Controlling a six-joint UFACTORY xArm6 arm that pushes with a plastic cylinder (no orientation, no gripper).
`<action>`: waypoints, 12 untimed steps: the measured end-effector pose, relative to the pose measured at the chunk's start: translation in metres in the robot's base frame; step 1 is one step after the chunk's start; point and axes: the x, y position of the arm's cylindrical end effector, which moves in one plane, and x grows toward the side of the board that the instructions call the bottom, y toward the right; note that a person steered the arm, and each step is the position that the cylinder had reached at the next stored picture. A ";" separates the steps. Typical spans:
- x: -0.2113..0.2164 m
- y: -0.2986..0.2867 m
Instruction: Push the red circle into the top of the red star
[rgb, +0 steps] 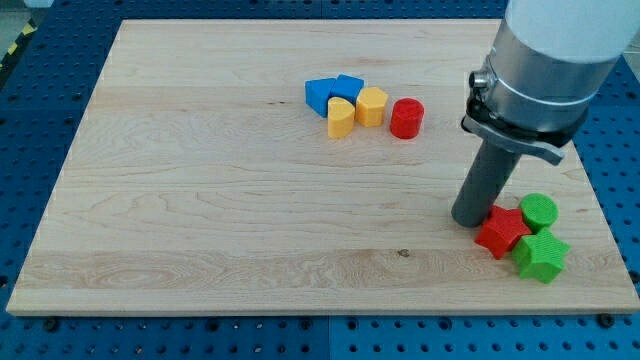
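Observation:
The red circle (406, 118) stands at the view's upper middle right, just right of a cluster of yellow and blue blocks. The red star (501, 231) lies at the lower right, touching a green circle (539, 212) and a green star-like block (541, 256). My tip (468, 219) rests on the board against the red star's upper left side. It is well below and to the right of the red circle.
A yellow hexagon-like block (371, 105) and a yellow rounded block (341, 117) sit left of the red circle. Two blue blocks (321, 94) (349, 86) touch them. The wooden board's right edge (590, 180) runs close to the green blocks.

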 end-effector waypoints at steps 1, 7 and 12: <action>-0.035 -0.003; -0.109 -0.003; -0.149 0.012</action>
